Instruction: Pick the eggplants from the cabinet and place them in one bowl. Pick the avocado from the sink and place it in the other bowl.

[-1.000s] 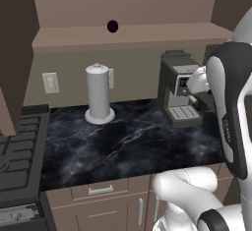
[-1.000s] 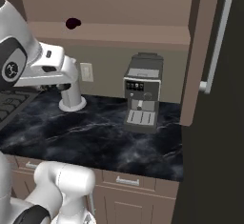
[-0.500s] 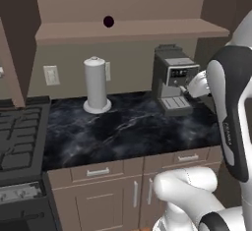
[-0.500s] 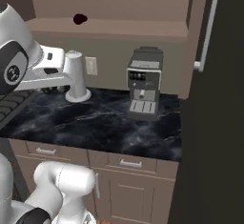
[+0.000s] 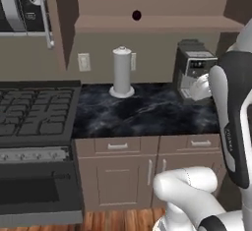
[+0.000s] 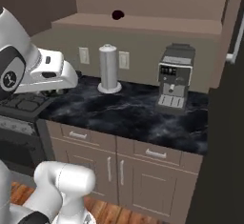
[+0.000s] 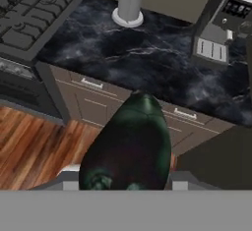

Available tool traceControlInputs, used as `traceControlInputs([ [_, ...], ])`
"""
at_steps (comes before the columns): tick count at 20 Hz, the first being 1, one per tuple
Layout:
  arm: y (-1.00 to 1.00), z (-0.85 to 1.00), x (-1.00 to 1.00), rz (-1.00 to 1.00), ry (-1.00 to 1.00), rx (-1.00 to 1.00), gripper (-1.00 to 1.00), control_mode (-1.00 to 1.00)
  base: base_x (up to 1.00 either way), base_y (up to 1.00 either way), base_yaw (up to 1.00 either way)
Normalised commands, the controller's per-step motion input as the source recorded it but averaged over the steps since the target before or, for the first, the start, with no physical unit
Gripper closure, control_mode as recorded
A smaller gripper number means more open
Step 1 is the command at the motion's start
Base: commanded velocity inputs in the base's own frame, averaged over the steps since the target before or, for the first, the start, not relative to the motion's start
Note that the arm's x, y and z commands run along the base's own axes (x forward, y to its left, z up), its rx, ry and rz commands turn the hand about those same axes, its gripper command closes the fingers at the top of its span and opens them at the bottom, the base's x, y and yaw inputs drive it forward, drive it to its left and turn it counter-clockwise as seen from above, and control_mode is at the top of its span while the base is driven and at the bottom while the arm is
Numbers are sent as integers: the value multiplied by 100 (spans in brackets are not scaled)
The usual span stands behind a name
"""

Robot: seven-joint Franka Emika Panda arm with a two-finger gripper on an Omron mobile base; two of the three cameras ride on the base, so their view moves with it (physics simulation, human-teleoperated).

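One item held: eggplant
Left base view: paper towel roll upright on dark counter, coffee machine to its right, stove at left; small dark item on shelf above.
Right base view: same roll, machine w/ counter between.
Hand view: gripper pinching dark eggplant, over cabinet fronts & wood floor.

arm raised, forearm level | pincer clamped on eggplant

A paper towel roll and a coffee machine stand well apart on the dark marble worktop.
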Motion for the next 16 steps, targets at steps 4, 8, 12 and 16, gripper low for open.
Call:
traceControlInputs([
  [4,0,0,0,0,0,0,100,100,0,27,75],
  [8,0,0,0,0,0,0,100,100,0,1,84],
  [12,0,0,0,0,0,0,100,100,0,0,84],
  [16,0,0,0,0,0,0,100,100,0,3,81],
])
